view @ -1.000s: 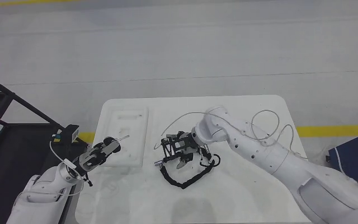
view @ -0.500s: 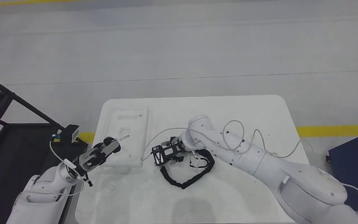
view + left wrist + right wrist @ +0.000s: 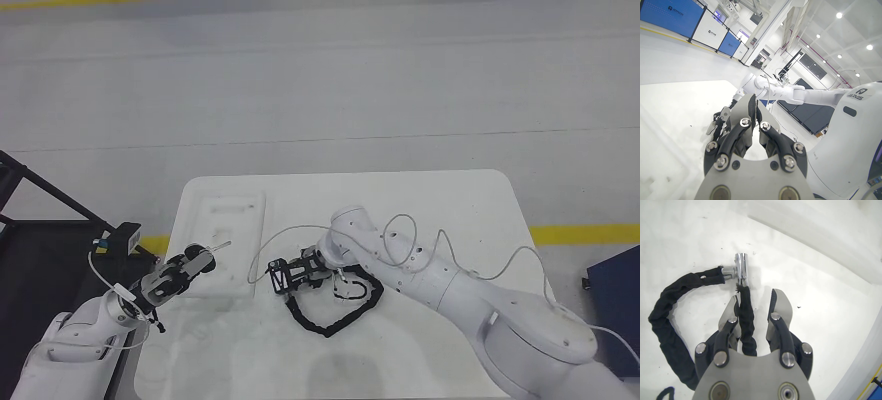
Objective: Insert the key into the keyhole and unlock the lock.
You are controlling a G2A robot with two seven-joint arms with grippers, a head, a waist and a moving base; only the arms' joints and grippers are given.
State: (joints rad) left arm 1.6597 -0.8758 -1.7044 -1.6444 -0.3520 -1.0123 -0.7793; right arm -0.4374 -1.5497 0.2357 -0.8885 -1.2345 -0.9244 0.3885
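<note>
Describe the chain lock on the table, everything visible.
The chain lock is a chain in a black fabric sleeve, lying flat on the white table in a loop. One end carries a shiny chrome cylinder; the other end's metal tip meets its side. The right gripper is open, its fingers astride the sleeve just behind the cylinder, one seemingly touching it.
</note>
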